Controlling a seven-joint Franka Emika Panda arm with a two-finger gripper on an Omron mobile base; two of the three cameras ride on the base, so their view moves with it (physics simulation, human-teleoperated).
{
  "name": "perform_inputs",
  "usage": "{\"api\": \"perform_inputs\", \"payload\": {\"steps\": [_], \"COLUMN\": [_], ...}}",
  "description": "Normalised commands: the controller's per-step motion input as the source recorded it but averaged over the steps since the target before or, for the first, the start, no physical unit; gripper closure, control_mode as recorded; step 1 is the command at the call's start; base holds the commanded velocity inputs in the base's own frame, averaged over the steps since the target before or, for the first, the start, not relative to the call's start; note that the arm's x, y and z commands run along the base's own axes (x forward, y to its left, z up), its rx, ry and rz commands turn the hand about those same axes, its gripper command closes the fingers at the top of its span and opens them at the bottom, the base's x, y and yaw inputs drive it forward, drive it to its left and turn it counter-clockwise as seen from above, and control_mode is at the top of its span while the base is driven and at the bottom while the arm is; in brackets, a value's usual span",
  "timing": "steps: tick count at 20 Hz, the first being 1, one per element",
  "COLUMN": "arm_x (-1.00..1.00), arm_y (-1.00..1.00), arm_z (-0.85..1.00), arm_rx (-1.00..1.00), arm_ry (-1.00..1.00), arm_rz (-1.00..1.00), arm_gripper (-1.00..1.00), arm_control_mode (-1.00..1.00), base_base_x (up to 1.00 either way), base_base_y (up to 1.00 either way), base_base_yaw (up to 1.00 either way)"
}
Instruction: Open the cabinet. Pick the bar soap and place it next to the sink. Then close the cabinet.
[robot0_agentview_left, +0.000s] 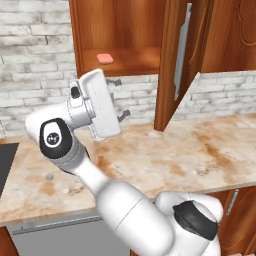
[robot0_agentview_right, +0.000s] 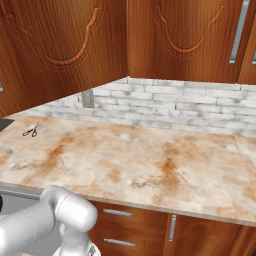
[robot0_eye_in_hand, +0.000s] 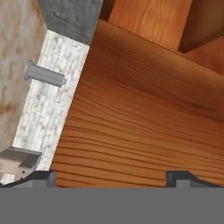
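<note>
Figure. The cabinet (robot0_agentview_left: 125, 35) hangs above the surface (robot0_agentview_left: 200, 150) with its door (robot0_agentview_left: 175, 65) swung outward, the long silver bar handle (robot0_agentview_left: 182, 50) facing us; we judge the opening step still under way and the pick not yet begun. The surface, a mottled marble slab, runs beneath the cabinet along a white brick backsplash (robot0_agentview_left: 30, 65). At the far left of the surface we see the dark edge of the sink (robot0_agentview_left: 7, 165), well apart from the cabinet.

The arm rises from below and turns its hand toward the door's inner side; the claw (robot0_agentview_left: 119, 97) sits just below the shelf, its two dark fingers spread wide with nothing between them. In the hand view the fingertips (robot0_eye_in_hand: 43, 177) stand far apart against the wood grain of the door's inner face.

The bar soap (robot0_agentview_left: 105, 58) lies flat on the cabinet's lower shelf, near its front edge, above and slightly left of the claw.

A small pair of scissors (robot0_agentview_right: 31, 130) and a tiny grey lump (robot0_agentview_left: 49, 176) lie on the surface towards the sink.

We judge the soap light, rigid and likely slick, with rounded corners that offer little purchase. We would take hold across its short width, fingers squarely on the two long flat sides, approaching level from the cabinet's open front.
</note>
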Motion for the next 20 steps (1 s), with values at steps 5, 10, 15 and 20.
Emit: {"api": "perform_inputs", "payload": {"steps": [5, 10, 15, 20], "arm_x": [0.0, -0.31, -0.62, -0.81], "arm_y": [-0.38, -0.77, -0.66, -0.71], "arm_z": [0.0, 0.2, 0.22, 0.23], "arm_rx": [0.0, 0.01, 0.0, 0.0], "arm_ry": [-0.01, -0.1, -0.03, 0.0], "arm_rz": [-0.09, -0.04, 0.0, 0.0], "arm_gripper": [-1.0, -1.0, -1.0, -1.0], "arm_control_mode": [-1.0, -1.0, -1.0, -1.0], "base_base_x": [0.0, 0.0, 0.0, 0.0], "base_base_y": [0.0, 0.0, 0.0, 0.0], "base_base_yaw": [0.0, 0.0, 0.0, 0.0]}}
